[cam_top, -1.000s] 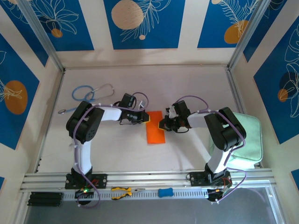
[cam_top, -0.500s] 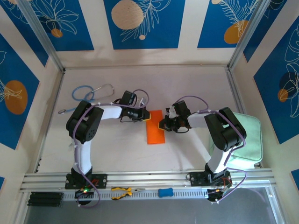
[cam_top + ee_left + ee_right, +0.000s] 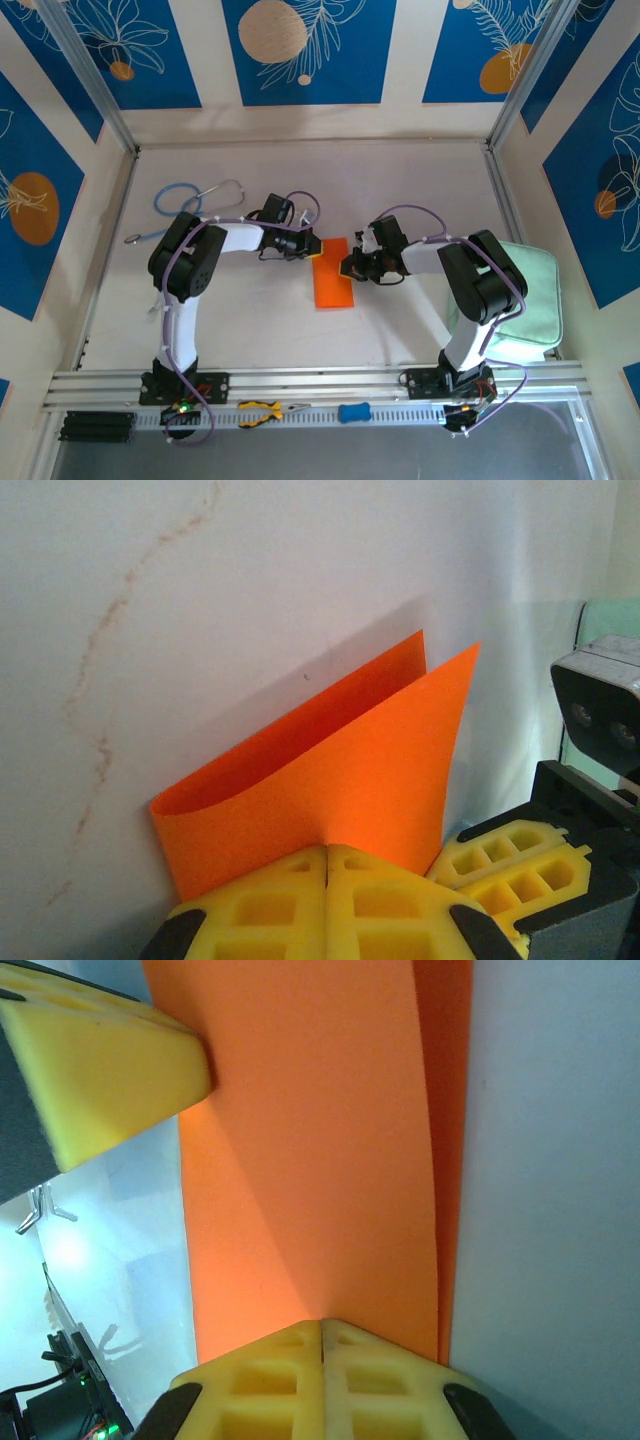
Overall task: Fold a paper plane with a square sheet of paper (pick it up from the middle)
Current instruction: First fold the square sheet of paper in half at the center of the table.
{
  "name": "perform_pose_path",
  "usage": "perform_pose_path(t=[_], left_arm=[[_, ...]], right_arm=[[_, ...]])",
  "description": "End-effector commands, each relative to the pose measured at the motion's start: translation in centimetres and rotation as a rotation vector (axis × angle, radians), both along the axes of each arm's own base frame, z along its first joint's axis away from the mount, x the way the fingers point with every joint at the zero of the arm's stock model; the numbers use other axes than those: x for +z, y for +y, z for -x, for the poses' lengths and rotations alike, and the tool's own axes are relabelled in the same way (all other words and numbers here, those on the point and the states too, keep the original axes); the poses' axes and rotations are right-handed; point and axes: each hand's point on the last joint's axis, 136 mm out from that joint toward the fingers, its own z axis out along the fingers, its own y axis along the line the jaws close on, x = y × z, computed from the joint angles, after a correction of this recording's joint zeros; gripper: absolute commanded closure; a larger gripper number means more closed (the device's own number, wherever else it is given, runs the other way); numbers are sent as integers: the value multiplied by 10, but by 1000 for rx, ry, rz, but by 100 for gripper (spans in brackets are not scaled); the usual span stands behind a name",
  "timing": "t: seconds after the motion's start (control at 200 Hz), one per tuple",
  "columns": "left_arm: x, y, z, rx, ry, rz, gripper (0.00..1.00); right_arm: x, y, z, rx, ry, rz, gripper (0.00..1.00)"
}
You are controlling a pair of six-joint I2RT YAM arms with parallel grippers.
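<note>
The square sheet of paper (image 3: 333, 282), bright orange, lies loosely folded in half as a narrow upright rectangle mid-table. My left gripper (image 3: 314, 249) is shut at its upper left edge and my right gripper (image 3: 347, 266) is shut at its right edge. In the left wrist view the top layer of the paper (image 3: 340, 770) bows up from the fold and pinches to a point at my closed left gripper (image 3: 326, 848); the right gripper's yellow fingers (image 3: 500, 865) sit beside it. The right wrist view has the paper (image 3: 310, 1160) running out from my closed right gripper (image 3: 322, 1322), with a left finger (image 3: 110, 1070) at top left.
A blue stethoscope (image 3: 195, 200) lies at the back left. A pale green pad (image 3: 525, 300) sits at the right behind the right arm. Pliers (image 3: 262, 411) and a small blue object (image 3: 353, 411) rest on the front rail.
My left gripper has shifted slightly up and to the right along the paper's upper left edge. The right arm and the paper's outline have barely moved.
</note>
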Motion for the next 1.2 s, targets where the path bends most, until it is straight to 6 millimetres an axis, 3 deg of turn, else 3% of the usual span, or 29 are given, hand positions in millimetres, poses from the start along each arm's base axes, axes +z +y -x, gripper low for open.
perform_pose_path(t=[0.0,0.48,1.195], left_arm=[[-27,26,-13,82,21,-112,100],[-42,51,-43,230,61,-217,100],[-35,60,-70,358,61,-231,97]], right_arm=[[-52,-39,36,-46,166,199,100],[-53,-39,37,-42,165,188,100],[-50,-39,37,-37,155,156,100]])
